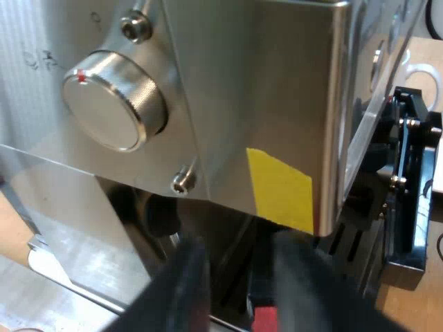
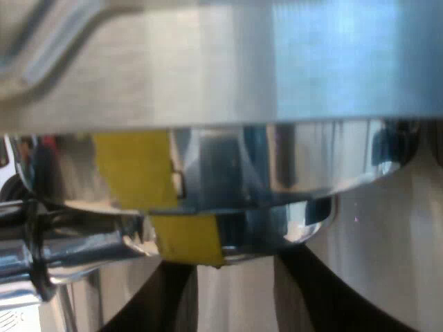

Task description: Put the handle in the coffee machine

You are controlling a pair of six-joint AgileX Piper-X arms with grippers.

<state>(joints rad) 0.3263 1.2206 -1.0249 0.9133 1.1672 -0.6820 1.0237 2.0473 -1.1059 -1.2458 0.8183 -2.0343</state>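
Note:
The espresso machine (image 1: pixel 263 104) stands close in the left wrist view, its steel side carrying a knurled knob (image 1: pixel 114 100) and a patch of yellow tape (image 1: pixel 280 187). My left gripper (image 1: pixel 239 242) points under the machine's front, and the holder handle's red end (image 1: pixel 265 320) shows between its two black fingers. In the right wrist view the chrome brewing ring (image 2: pixel 277 173) with yellow tape (image 2: pixel 183 238) hangs just above my right gripper (image 2: pixel 232 270). Its fingers stand apart with bare steel between them. The right gripper (image 1: pixel 408 180) also shows at the machine's front.
The handle's chrome neck joins the holder under the brewing ring. A white mug handle (image 1: pixel 419 72) shows beyond the machine's front edge. Bare steel lies beyond the right gripper.

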